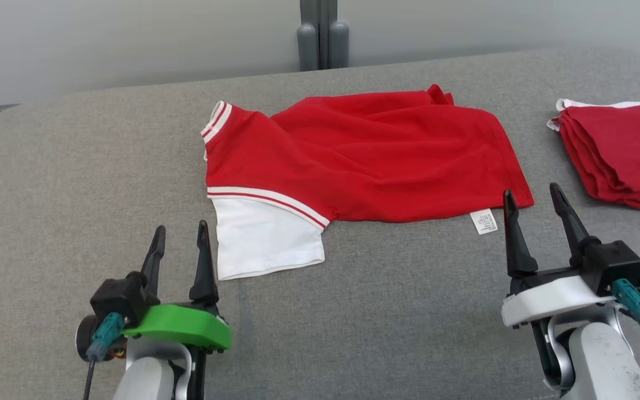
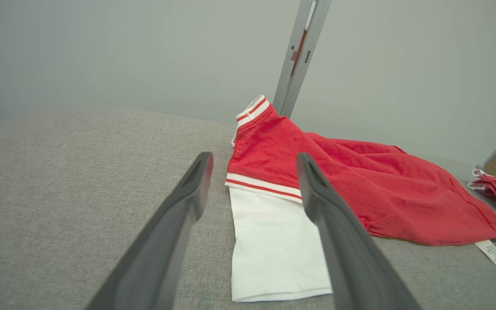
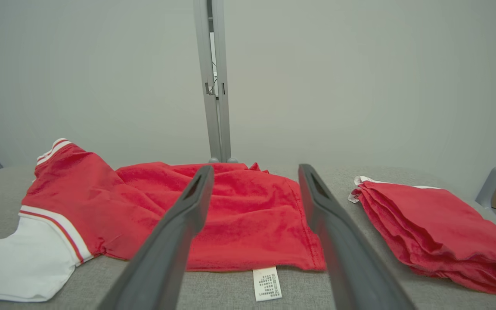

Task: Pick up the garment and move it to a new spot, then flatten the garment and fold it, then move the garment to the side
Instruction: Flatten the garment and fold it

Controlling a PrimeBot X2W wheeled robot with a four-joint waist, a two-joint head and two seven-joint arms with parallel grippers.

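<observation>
garment (image 1: pixel 364 155) flat, long axis left-right, white sleeve (image 1: pixel 264 239) nearside.

Garment (image 1: pixel 364 155) left of folded pile (image 1: pixel 620 150)

Matt cloth, matt plastic
Ahead of the smooth, matt dark fingers (image 2: pixel 175 224), the shirt (image 1: pixel 364 155) is soft knit cloth on a coarse woven pad (image 1: pixel 64 183).

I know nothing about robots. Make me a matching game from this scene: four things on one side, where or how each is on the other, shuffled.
1 spread shirt
2 folded pile
3 care label
4 left pincer

A far right on the grey surface
B open, empty
C middle, wrinkled
D sticking out at the shirt's near edge

Pairs: 1-C, 2-A, 3-D, 4-B
</observation>
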